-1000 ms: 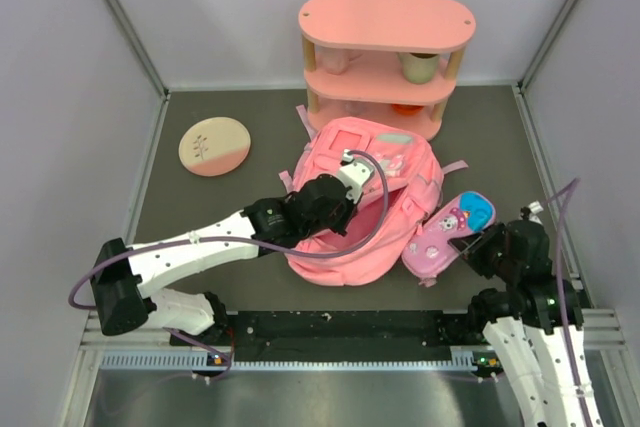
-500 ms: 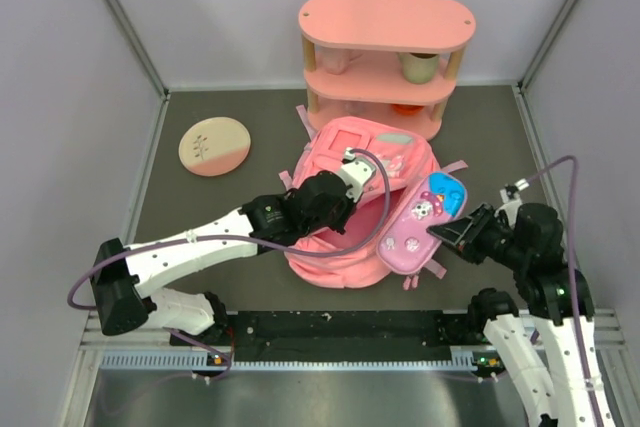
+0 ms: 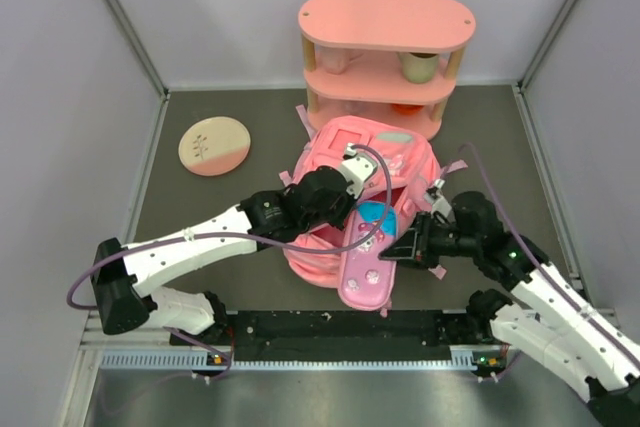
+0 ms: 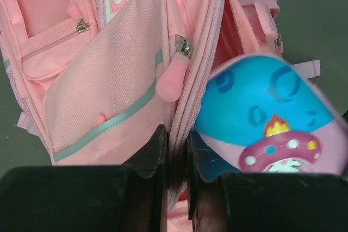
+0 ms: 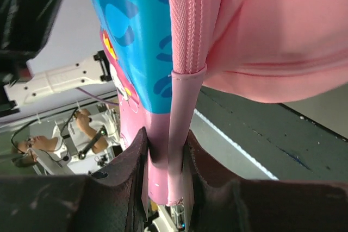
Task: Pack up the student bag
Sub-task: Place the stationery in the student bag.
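Note:
The pink student bag (image 3: 375,152) lies in the middle of the table with its main zip open. My left gripper (image 3: 345,209) is shut on the bag's zip edge (image 4: 182,96) and holds the opening up. My right gripper (image 3: 402,250) is shut on the edge of a purple-pink pencil case (image 3: 365,262) with a blue end. The case hangs over the bag's open mouth, its blue end at the opening. In the left wrist view the case (image 4: 266,112) lies right beside the held zip edge. In the right wrist view the case (image 5: 136,36) is pinched between the fingers, with bag fabric (image 5: 272,36) beside it.
A pink three-tier shelf (image 3: 385,57) stands behind the bag, with a cup (image 3: 420,67) on its middle tier. A round pink-and-cream plate (image 3: 214,146) lies at the back left. Grey walls enclose the table on three sides.
My right arm has carried the pencil case left, from beside the bag's right side to over its open mouth. My left gripper has stayed on the zip edge.

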Motion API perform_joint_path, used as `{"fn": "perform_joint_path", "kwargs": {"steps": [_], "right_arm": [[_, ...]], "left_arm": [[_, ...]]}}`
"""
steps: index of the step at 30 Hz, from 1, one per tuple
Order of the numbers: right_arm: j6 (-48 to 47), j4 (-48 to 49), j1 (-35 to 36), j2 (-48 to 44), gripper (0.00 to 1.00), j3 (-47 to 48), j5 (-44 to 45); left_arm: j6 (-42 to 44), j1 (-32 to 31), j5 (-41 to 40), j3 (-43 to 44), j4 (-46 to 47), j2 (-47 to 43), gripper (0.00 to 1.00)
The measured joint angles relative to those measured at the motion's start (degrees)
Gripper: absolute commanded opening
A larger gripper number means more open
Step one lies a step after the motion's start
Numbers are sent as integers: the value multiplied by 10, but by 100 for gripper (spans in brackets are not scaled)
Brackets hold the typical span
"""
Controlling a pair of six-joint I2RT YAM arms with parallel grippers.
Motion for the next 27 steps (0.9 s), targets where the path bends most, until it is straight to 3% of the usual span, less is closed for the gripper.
{"fn": "perform_joint_path", "kwargs": {"steps": [3,13,27], "right_arm": [[22,47,48,38,0,-15,33],[87,159,53,187,0,-16,131],[223,378,67,239,0,-59,386]], "left_arm": [[6,-5,-1,2,-7,0,0],[25,-48,-19,3,-19,-1,0],[-4,-58,-33,3,-14,-11,0]]}}
